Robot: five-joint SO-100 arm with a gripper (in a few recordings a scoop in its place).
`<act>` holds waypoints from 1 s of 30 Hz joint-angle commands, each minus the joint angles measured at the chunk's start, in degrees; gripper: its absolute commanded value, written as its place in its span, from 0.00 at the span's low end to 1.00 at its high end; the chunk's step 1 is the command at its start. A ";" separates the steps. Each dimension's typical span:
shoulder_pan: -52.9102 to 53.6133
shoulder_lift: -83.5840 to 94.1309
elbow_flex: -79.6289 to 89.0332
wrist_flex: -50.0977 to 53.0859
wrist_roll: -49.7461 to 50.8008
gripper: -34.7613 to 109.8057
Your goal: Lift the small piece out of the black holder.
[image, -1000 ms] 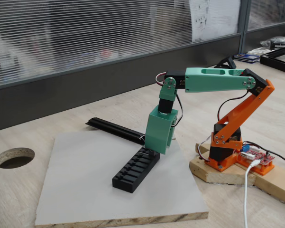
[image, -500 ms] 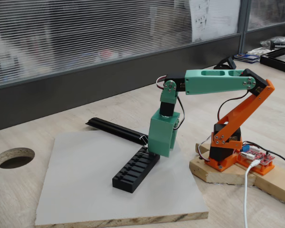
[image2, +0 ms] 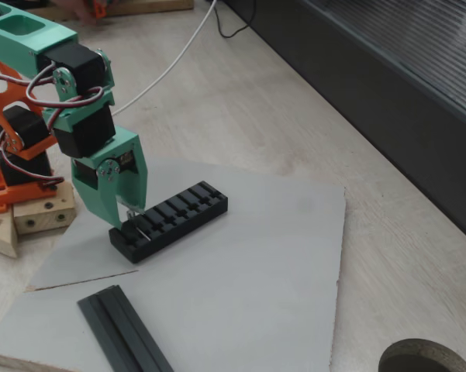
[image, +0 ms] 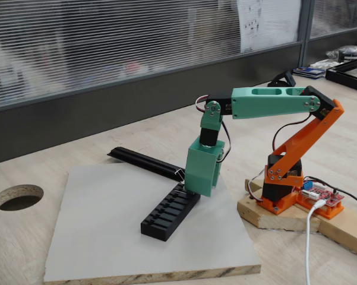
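The black holder point(image: 169, 211) point(image2: 173, 218) lies on a grey board, a slotted block. My green gripper point(image: 197, 191) point(image2: 132, 218) points down onto the holder's end nearest the arm base. In a fixed view the small piece point(image2: 133, 220) shows as a thin pale sliver between the fingertips, right at the holder's end slot. The jaws stand close together around it. In the other fixed view the gripper body hides the piece. I cannot tell whether the piece is clear of the slot.
The grey board point(image: 107, 237) point(image2: 279, 256) rests on a wooden table. A long black rail point(image: 144, 161) point(image2: 124, 329) lies across the board's edge beside the holder. The orange arm base point(image: 282, 190) sits on a wooden block. A round hole point(image: 18, 196) is cut in the tabletop.
The gripper has moved down slightly over the holder's end. In the last half second it has barely moved.
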 commanded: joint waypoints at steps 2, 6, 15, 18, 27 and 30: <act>-0.62 0.62 0.44 0.53 -0.26 0.44; -0.62 0.62 0.44 0.62 -0.35 0.44; -0.62 -4.22 0.97 0.35 -0.53 0.44; -0.70 -4.13 0.97 0.35 -0.53 0.44; -0.70 -3.34 0.79 0.35 -0.44 0.26; -0.79 -3.16 0.70 0.35 -0.44 0.25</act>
